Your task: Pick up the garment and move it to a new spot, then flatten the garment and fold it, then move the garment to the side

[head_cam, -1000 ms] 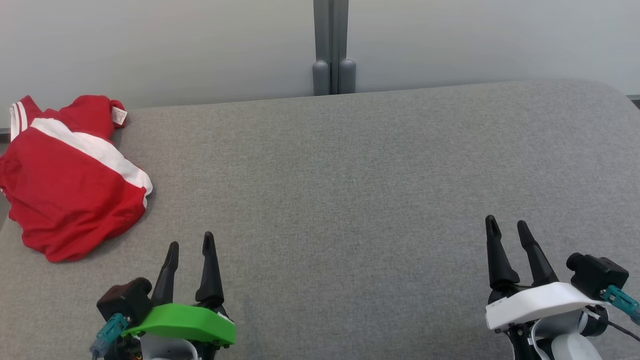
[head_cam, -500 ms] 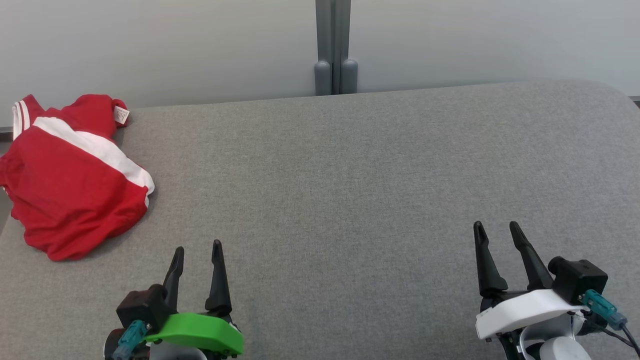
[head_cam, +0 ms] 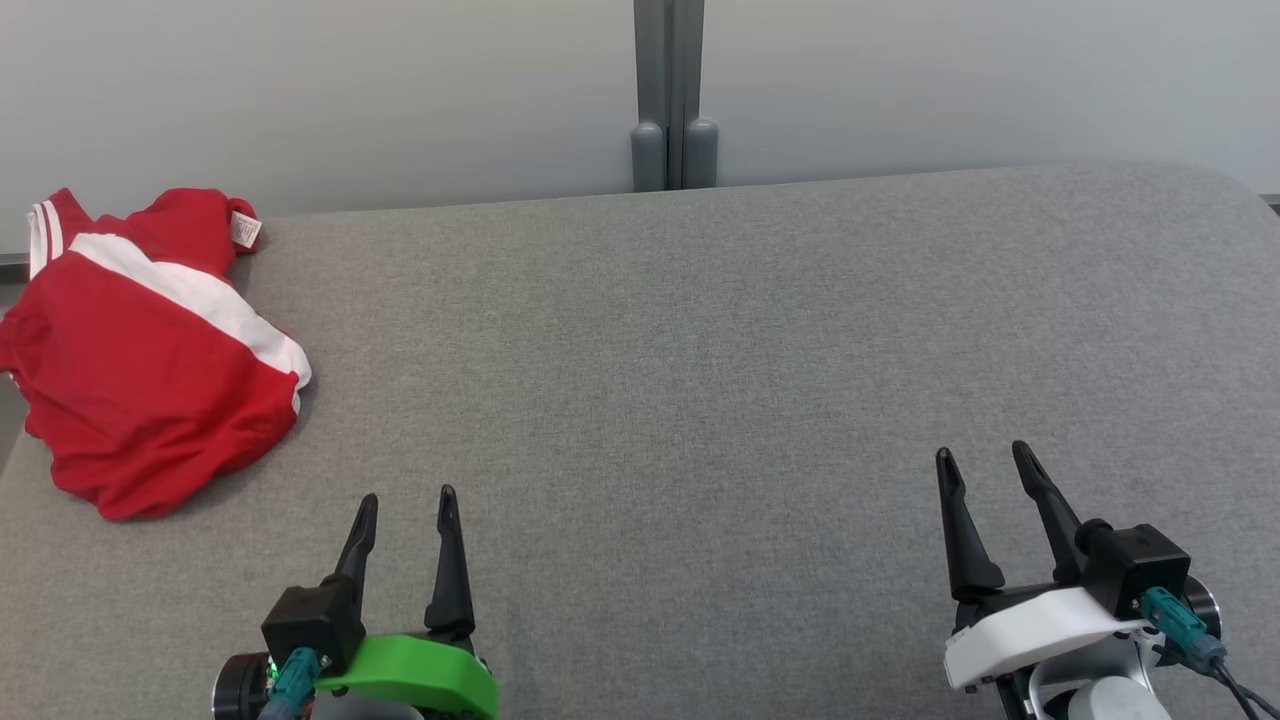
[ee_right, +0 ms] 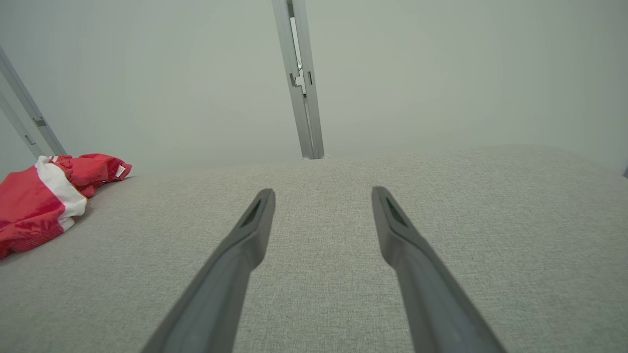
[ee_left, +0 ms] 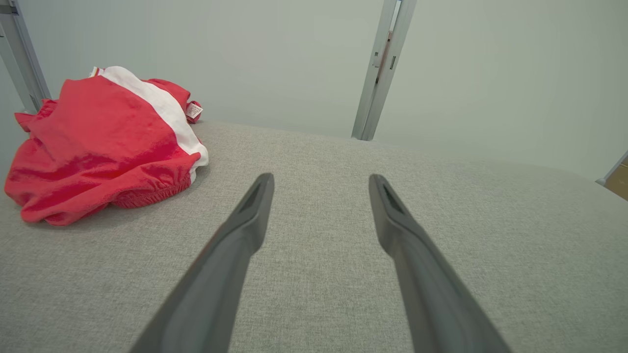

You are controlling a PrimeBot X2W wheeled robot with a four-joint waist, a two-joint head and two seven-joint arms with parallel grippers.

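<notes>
The garment [head_cam: 140, 370] is red with a white stripe and lies crumpled at the far left edge of the grey padded surface [head_cam: 700, 350]. It also appears in the left wrist view as a bunched garment [ee_left: 98, 147] and at the left edge of the right wrist view as the same garment [ee_right: 34, 201]. My left gripper [head_cam: 408, 500] hovers open at the lower left, to the right of and nearer than the garment, holding nothing. My right gripper [head_cam: 980, 452] stands open at the lower right, far from the cloth.
A pale wall [head_cam: 400, 90] with a grey vertical post [head_cam: 668, 90] runs behind the surface. The surface's far right corner [head_cam: 1230, 190] is rounded. A small white label [head_cam: 245, 228] sticks out of the garment's top.
Both grippers have shifted slightly toward each other in the head view and turned a little, their fingers still about level. The garment lies as before.
</notes>
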